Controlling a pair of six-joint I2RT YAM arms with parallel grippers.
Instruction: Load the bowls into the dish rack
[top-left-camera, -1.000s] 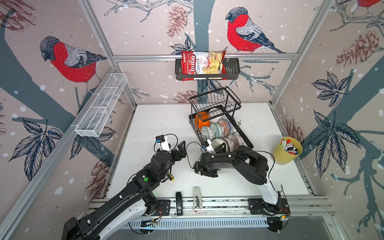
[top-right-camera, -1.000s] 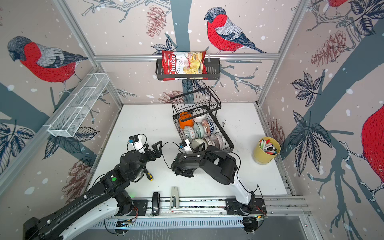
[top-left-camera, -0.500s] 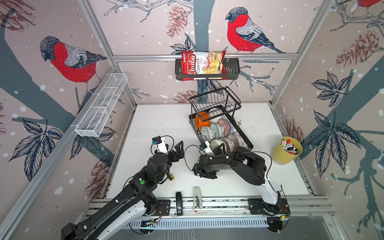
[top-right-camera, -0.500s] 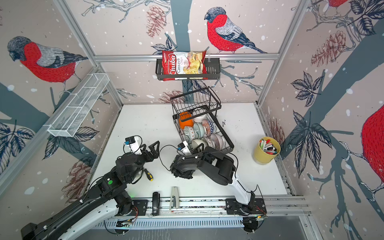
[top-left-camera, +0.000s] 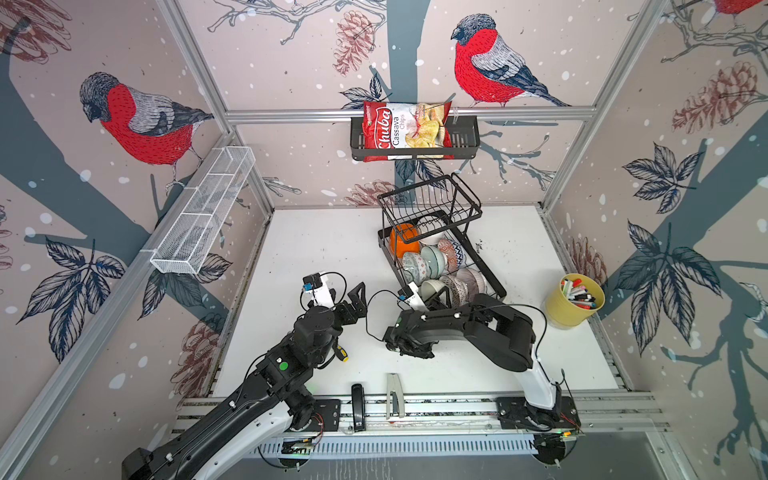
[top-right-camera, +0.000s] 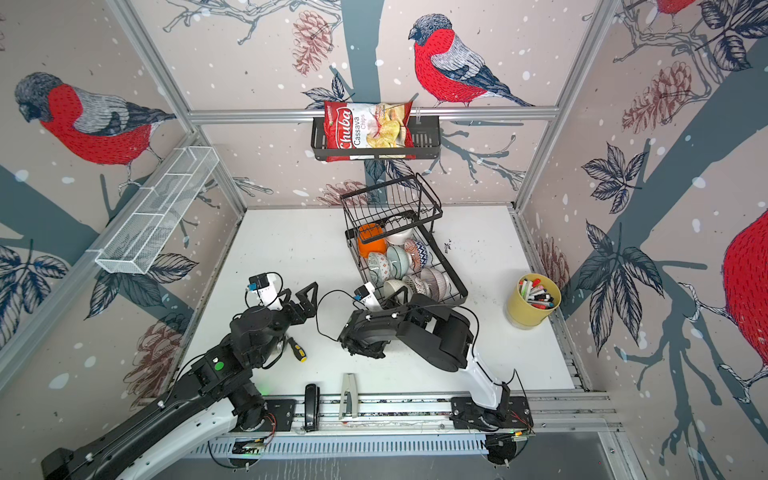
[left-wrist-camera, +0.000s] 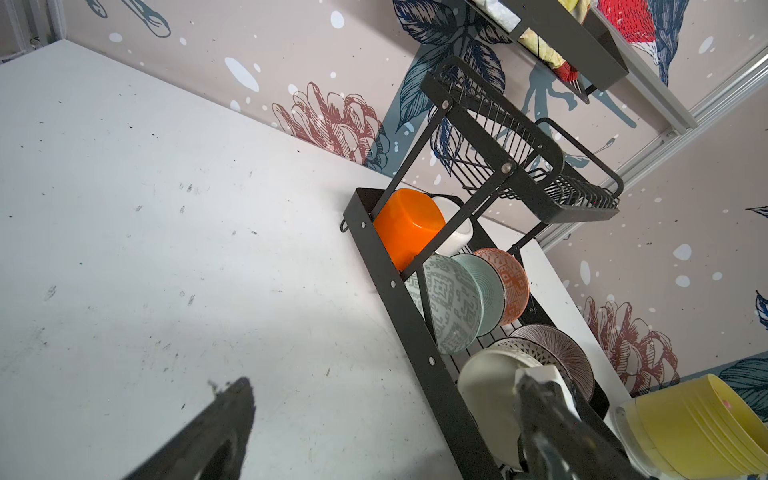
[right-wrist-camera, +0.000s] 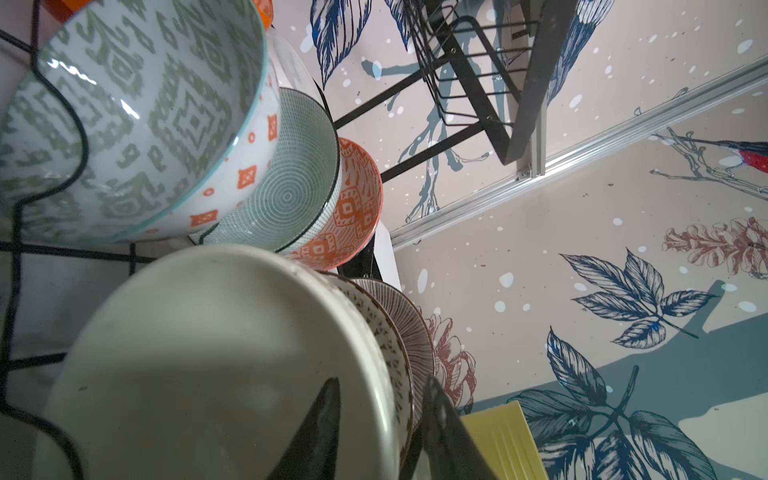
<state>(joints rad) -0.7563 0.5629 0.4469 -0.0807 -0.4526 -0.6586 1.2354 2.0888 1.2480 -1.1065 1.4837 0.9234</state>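
Note:
The black dish rack (top-left-camera: 484, 270) (left-wrist-camera: 399, 299) stands at the back middle of the table. Several bowls stand on edge in its lower tray, among them an orange bowl (top-left-camera: 401, 241) (left-wrist-camera: 407, 224) and a pale green patterned bowl (right-wrist-camera: 137, 120). A white bowl (top-left-camera: 432, 286) (right-wrist-camera: 216, 353) is the nearest in the tray. My right gripper (top-left-camera: 437, 297) (right-wrist-camera: 380, 419) is open astride that bowl's rim, one finger inside it and one behind the bowls next to it. My left gripper (top-left-camera: 349, 305) (left-wrist-camera: 386, 415) hangs open and empty over the table, left of the rack.
A yellow cup of markers (top-left-camera: 575, 299) stands right of the rack. A screwdriver (top-left-camera: 341, 353) lies under the left arm; a stapler (top-left-camera: 392, 395) and a black tool (top-left-camera: 357, 405) lie at the front edge. A chips basket (top-left-camera: 411, 133) and white mesh shelf (top-left-camera: 203, 220) hang on the walls.
My right gripper's jaws have parted from the white bowl's rim, and the bowl stays in the tray. My left arm has drawn back a little toward the front left.

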